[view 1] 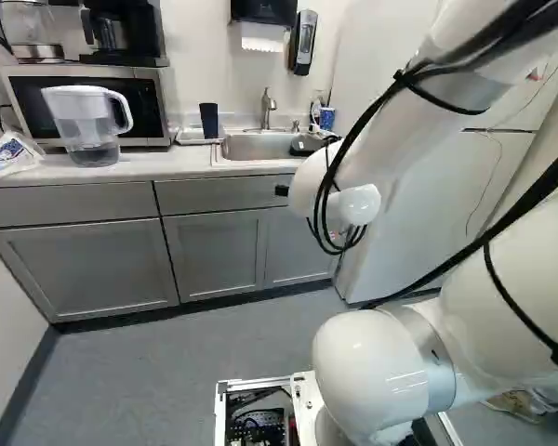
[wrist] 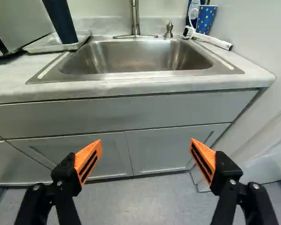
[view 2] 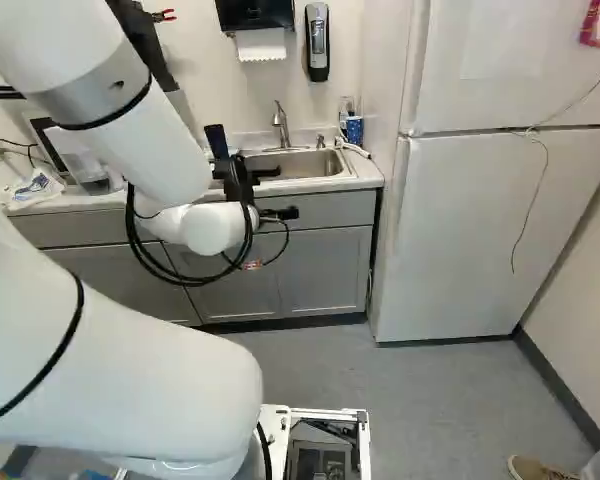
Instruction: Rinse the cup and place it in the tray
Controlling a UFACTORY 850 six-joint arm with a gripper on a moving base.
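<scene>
The dark cup (view 1: 209, 121), upper left-centre of the left base view, stands on the tray (wrist: 50, 48) beside the sink (wrist: 131, 76), presumably for draining. The tool's (wrist: 145, 142) fingers are apart, empty.

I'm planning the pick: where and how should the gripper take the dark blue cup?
Probably around the upper half of the dark blue cup, from the room side, one finger per flank: it stands tall and upright, its front looks unobstructed, and the tray surrounds its foot.

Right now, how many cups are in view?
2: the dark cup in the tray beside the sink, and the dotted cup behind the white brush. The arm may hide others.
</scene>
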